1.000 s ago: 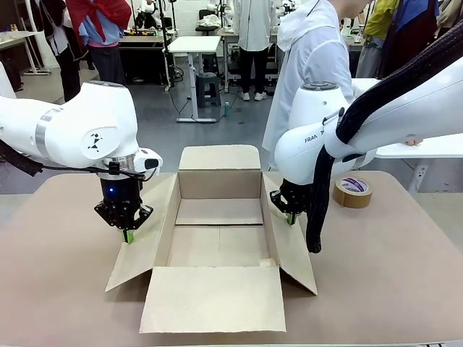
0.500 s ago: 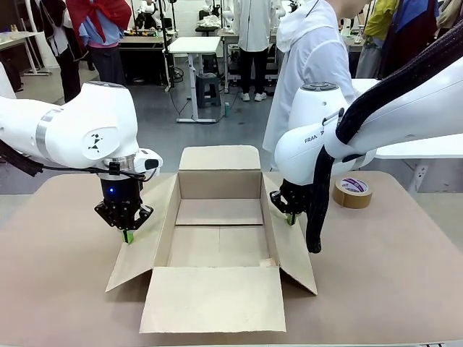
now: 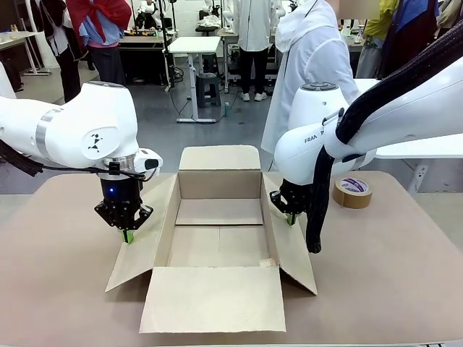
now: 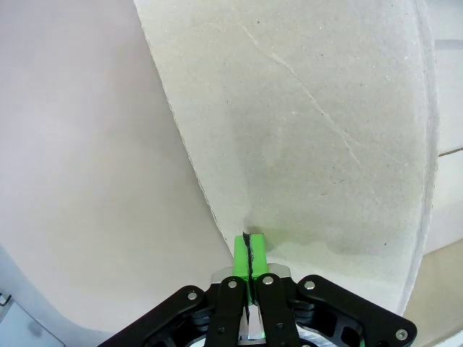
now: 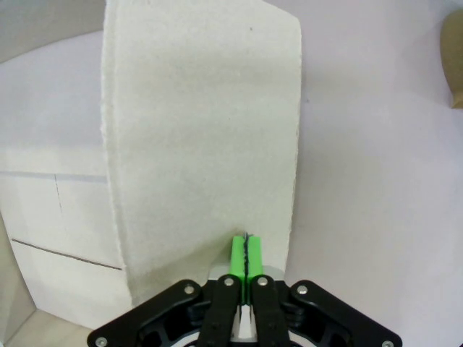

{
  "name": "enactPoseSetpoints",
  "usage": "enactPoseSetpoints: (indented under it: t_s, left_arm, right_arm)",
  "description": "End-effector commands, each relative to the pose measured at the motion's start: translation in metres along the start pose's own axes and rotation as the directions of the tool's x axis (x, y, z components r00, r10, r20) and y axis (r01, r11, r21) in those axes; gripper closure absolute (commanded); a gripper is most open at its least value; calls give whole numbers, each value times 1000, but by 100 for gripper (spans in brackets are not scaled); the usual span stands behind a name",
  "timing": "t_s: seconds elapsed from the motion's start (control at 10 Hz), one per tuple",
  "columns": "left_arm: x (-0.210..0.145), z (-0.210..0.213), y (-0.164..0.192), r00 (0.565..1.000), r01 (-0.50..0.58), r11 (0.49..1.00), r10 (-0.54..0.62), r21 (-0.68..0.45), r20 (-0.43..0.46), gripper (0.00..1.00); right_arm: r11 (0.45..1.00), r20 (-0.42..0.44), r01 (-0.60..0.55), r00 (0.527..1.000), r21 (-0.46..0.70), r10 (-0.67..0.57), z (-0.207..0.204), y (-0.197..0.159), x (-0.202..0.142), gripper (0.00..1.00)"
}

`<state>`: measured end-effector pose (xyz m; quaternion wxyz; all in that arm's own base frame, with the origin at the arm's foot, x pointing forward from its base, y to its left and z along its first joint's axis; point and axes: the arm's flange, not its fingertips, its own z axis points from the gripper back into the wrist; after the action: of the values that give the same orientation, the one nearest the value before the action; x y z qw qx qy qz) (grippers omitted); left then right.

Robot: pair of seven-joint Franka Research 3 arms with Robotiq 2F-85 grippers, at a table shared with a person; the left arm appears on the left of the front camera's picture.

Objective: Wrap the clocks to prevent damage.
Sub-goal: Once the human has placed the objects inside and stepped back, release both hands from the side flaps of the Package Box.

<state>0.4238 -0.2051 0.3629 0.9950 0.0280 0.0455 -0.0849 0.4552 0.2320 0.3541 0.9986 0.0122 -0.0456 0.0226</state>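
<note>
Little has changed over the last second: only the person [image 3: 311,65] beyond the worktop [image 3: 58,275] has shifted slightly. The left claw [image 3: 127,233] is kept with pads together, its tip set on the left flap [image 3: 148,238] of the box [image 3: 217,184]. The right claw [image 3: 291,217], likewise closed on nothing, is set on the right flap [image 3: 289,249]. The flaps are thus held splayed, and the box is seen bare inside. Where the clocks are cannot be told, so the task is judged to be waiting on the person. A tape roll [image 3: 352,192] lies nearby.
</note>
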Motion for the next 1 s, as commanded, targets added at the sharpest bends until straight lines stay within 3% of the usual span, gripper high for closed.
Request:
enactPoseSetpoints:
  t_s: [0.0,0.9]
  left_arm:
    - [0,0,1,1000,3,1000,-3,6,5,99]
    - [0,0,1,1000,3,1000,-3,6,5,99]
  right_arm:
    - [1000,0,2,1000,-1,-2,-1,1,-3,99]
    - [1000,0,2,1000,-1,-2,-1,1,-3,99]
